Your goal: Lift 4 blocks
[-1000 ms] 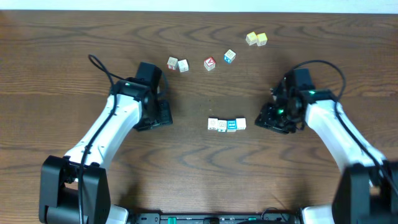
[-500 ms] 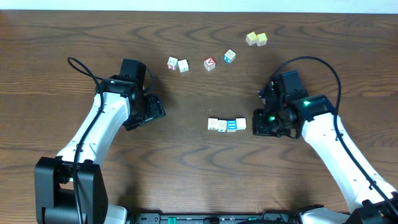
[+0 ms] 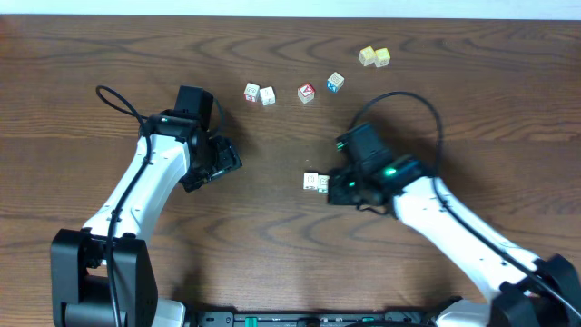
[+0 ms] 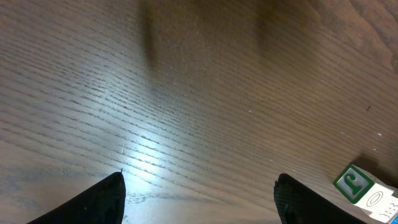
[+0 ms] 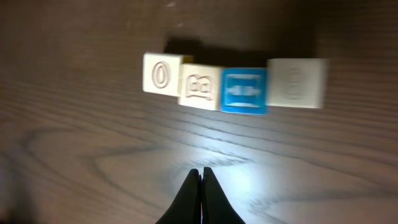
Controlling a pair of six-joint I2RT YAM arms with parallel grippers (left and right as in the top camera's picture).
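holding right claw (image 5: 201, 177) shut, empty, near the blocks (image 5: 235, 84); holding left claw (image 4: 200, 193) wide over open surface (image 4: 186, 93); showing all four only wrist-side

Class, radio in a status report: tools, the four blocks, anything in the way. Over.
Left tool open, empty. Right tool shut, empty, just short of the blocks. Four in a row, not lifted. Nothing between.

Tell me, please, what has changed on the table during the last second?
The right arm swung left to the row of four blocks, and its jaws closed, empty. The left arm drew slightly outward; its jaws are open. The row and the loose cubes at the back stayed put.
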